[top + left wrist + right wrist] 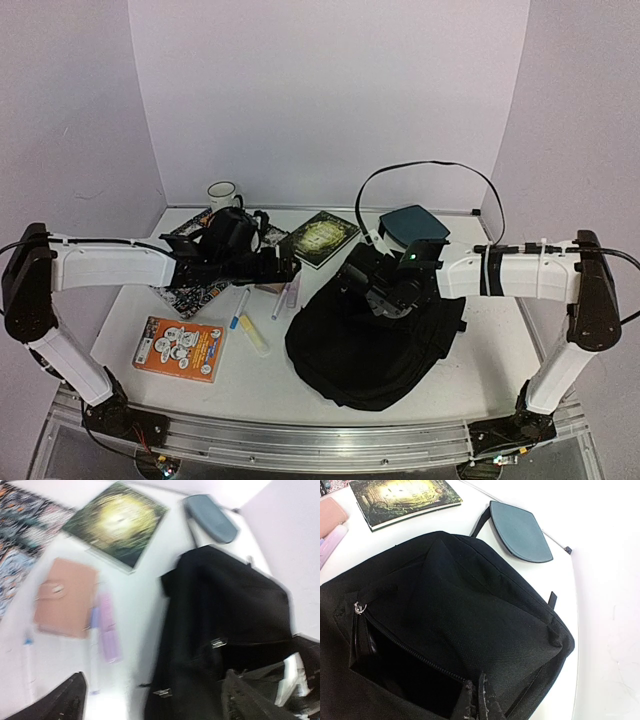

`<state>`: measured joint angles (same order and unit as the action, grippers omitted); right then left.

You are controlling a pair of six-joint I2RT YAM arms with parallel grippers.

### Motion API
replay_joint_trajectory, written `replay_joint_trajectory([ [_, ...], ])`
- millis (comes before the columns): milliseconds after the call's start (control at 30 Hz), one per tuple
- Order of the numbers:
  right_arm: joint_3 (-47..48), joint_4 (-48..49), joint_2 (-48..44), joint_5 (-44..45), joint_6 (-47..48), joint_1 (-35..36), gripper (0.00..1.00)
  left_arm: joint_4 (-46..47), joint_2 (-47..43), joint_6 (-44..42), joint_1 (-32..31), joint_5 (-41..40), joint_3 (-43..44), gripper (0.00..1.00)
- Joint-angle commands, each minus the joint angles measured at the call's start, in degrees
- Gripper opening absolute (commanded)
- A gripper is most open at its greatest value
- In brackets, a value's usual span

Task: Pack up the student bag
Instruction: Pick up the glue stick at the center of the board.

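- The student bag (pixel 375 350) lies slumped on the tabletop (pixel 480 372), right of centre, with its zip pocket gaping toward the near side.
- The right end effector (pixel 475 700) is closed tight at the lip of that opening. It appears to pinch the fabric there, holding the mouth apart.
- The left end effector (pixel 155 705) hangs spread wide and empty, above the strip of tabletop between the bag's left edge and the loose items.
- My reading is that the step in hand is fetching the next item. The pink wallet (pixel 65 597) and the purple marker (pixel 109 630) touching its right side are closest.
- To do it well, drop squarely over one item so the fingers straddle it alone — the wallet and marker lie together, so a sloppy approach could nudge both.
- The right arm should hold the lip high and steady, since floppy cloth could sag shut.
- The left wrist view is blurred, so judge alignment from the overhead view.
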<state>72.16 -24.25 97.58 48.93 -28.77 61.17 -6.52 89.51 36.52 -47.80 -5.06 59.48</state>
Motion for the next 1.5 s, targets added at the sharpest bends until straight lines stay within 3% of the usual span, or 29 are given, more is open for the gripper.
replay_joint_trajectory([
  [0, 2.5, -1.1, 0.0, 3.2, -1.2, 0.1, 0.00, -6.2, -3.5, 0.2, 1.4, -6.2, -3.3, 1.00],
  [200, 2.4, -1.1, 0.0, 2.9, -1.0, 0.1, 0.00, -16.9, -1.6, 1.2, 3.0, -6.6, -0.8, 0.99],
  [267, 2.5, -1.1, 0.0, 2.7, -1.1, 0.1, 0.00, -19.3, -0.6, 3.5, 3.0, -4.6, -0.4, 0.92],
  [500, 2.5, -0.5, 0.1, 1.7, -1.5, 0.1, 0.00, -20.9, 3.4, 10.9, 2.8, 2.3, -3.4, 0.77],
  [833, 1.2, 0.8, -0.1, 1.1, -1.2, 0.0, 0.00, -20.9, 8.3, 15.3, 2.7, 1.5, -3.0, 0.65],
  [1233, -0.2, 1.7, -0.9, 0.8, -1.1, 0.1, 0.00, -22.6, 16.4, 14.1, 2.7, 2.6, -1.9, 0.36],
  [1467, 0.5, 2.1, -0.9, 0.3, -0.3, 0.1, 0.00, -24.1, 14.0, 11.8, 2.4, 3.9, -2.2, 0.18],
])
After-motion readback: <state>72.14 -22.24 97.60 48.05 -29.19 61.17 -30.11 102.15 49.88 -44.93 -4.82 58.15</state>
